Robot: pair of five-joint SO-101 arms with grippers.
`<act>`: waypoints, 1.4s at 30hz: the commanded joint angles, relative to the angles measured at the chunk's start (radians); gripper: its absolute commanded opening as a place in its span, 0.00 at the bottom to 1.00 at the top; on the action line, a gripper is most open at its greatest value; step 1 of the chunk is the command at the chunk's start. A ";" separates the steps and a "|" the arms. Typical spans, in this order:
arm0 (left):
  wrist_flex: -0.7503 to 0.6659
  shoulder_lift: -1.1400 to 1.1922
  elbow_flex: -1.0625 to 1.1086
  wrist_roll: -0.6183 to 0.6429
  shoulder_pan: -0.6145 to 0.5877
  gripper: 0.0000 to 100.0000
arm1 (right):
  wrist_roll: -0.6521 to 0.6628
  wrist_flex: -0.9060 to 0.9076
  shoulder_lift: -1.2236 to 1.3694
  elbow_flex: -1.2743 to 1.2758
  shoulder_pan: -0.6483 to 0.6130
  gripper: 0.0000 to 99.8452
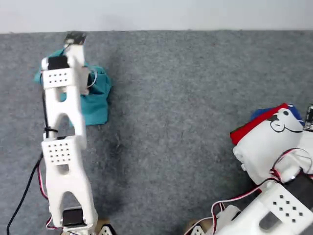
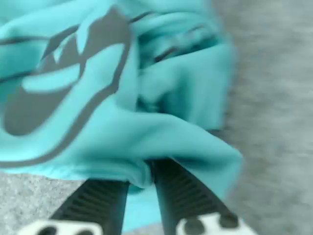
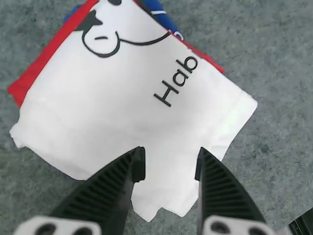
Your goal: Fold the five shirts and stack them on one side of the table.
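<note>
Left pincer (image 2: 149, 172) pinches the teal shirt (image 2: 166, 103); right pincer (image 3: 169, 157) gapes over the black-lettered white shirt (image 3: 117, 117).

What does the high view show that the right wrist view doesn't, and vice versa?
High view extra: the left arm stretched over a teal shirt at the table's left side.
Right wrist extra: the right gripper, open, over an edge of the white shirt, and the black lettering on that shirt.
Both: the white shirt lying on top of a red shirt and a blue shirt, on the gray table.
</note>
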 commanded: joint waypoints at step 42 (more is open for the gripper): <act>-0.109 -0.927 0.133 -0.184 0.836 0.01 | -0.009 -0.031 -0.005 0.083 -0.008 0.18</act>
